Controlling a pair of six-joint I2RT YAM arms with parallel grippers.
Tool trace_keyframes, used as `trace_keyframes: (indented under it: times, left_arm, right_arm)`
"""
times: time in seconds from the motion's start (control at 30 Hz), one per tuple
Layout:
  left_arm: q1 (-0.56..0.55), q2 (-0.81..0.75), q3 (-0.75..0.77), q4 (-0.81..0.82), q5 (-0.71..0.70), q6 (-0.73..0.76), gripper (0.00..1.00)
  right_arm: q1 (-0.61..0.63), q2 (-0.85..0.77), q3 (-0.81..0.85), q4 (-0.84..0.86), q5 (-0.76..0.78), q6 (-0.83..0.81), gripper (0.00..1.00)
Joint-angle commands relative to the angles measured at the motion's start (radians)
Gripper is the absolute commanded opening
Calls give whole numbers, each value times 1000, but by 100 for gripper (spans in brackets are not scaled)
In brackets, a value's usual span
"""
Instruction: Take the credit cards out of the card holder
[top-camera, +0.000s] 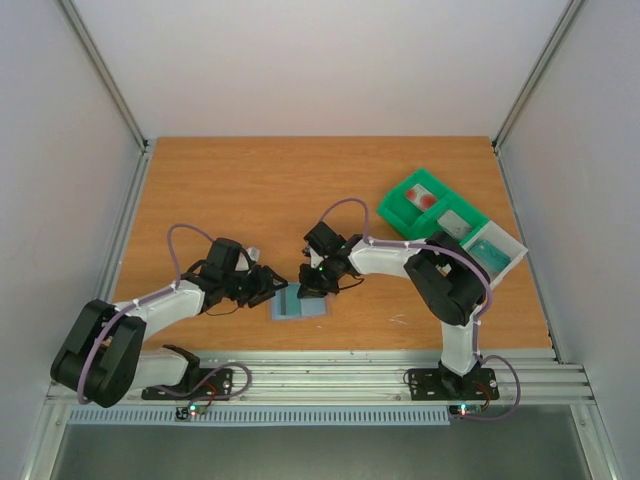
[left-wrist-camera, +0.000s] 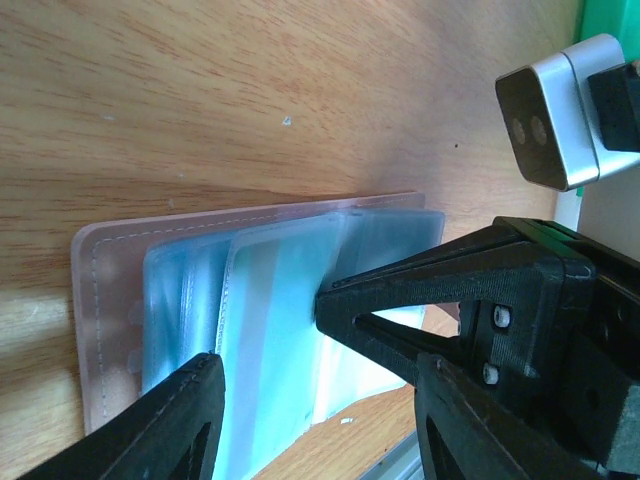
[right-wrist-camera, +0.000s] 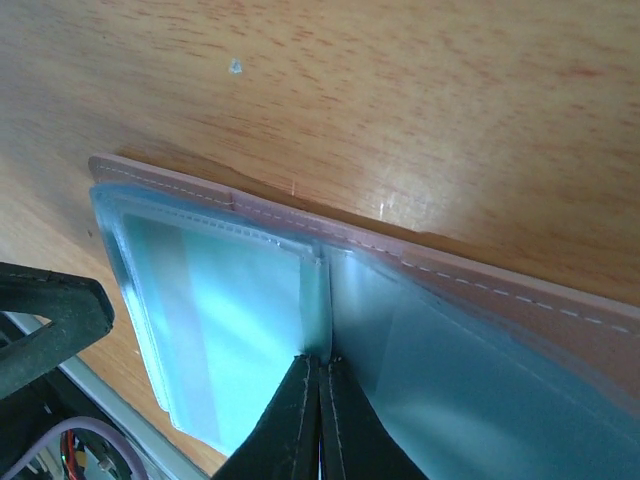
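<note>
The card holder (top-camera: 300, 306) lies spread open, inside up, on the table (top-camera: 250, 190) toward 6 o'clock, its long axis running 9 to 3 o'clock and its fold 12 to 6. The right gripper (right-wrist-camera: 319, 365) is closed, with its tips together at the seam beside a sleeved teal card (right-wrist-camera: 215, 330), though I cannot tell whether it has the card's edge; the left gripper (left-wrist-camera: 318, 410) hangs about half open over the 9 o'clock half. To do this step well, the left should probably pin the holder flat while the right draws the card straight along its sleeve, or the whole holder may lift.
</note>
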Motion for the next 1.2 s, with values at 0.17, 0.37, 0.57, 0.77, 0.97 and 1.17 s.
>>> trace_keyframes:
  times: [0.17, 0.37, 0.57, 0.77, 0.97, 1.17]
  left_arm:
    - [5, 31, 14, 32, -12, 37, 53]
    - [5, 59, 14, 46, -5, 35, 51]
    - [5, 86, 12, 89, -1, 35, 50]
    - [5, 64, 9, 76, -9, 31, 51]
    - [5, 37, -3, 32, -28, 46, 51]
    - [5, 27, -12, 34, -27, 43, 51]
  right_arm:
    - [9, 22, -72, 72, 28, 25, 1]
    - [9, 11, -98, 102, 22, 36, 1]
    - [9, 10, -112, 113, 22, 35, 1]
    - [9, 4, -128, 124, 33, 36, 1]
    - [8, -8, -144, 133, 49, 33, 1]
    - [9, -11, -154, 147, 51, 42, 1]
